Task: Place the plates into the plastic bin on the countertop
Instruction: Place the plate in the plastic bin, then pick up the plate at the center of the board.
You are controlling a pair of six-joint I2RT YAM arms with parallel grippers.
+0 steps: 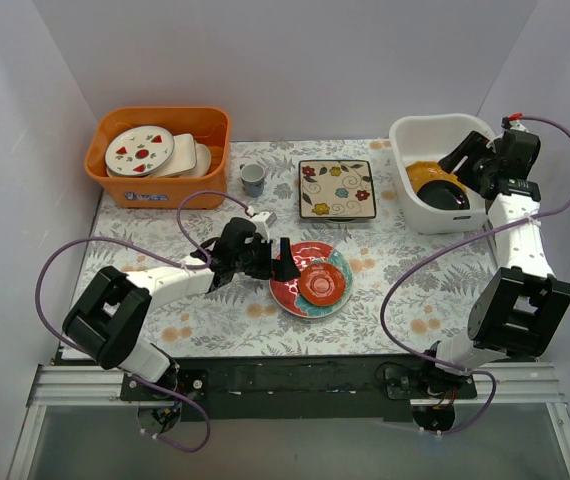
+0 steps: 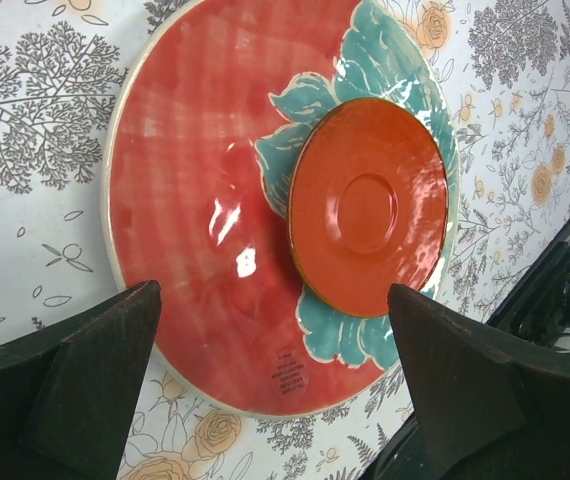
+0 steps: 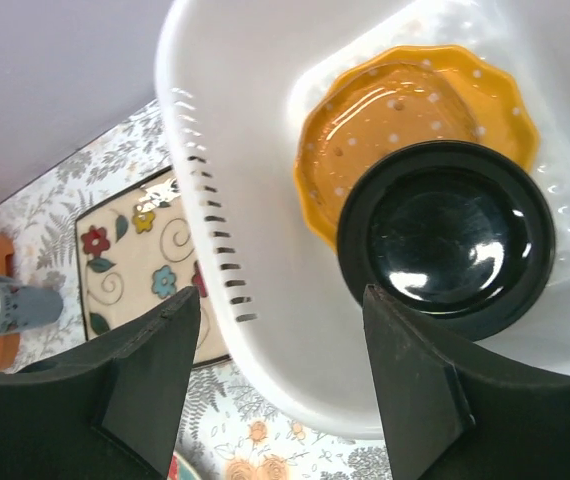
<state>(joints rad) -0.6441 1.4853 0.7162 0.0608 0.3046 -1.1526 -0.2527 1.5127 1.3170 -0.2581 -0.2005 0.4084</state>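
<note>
No readable text, tiny dark print (image 2: 287, 375) on red-and-teal plate (image 2: 185, 150) illegible, orange bin (image 1: 170, 180) sticker (image 1: 148, 197) too blurred

Both are rocking the same look: left arm (image 1: 170, 283) and right arm (image 1: 521, 240) are wearing white links between chunky black joints. A mauve cable (image 1: 95, 240) is looping off each, and the fingers (image 2: 75, 390) are showing as matte black wedges.

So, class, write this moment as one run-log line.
left hand: open, at red-and-teal plate | right hand: open, above white bin | in bin: yellow plate, dark plate | on countertop: cream square plate
</note>
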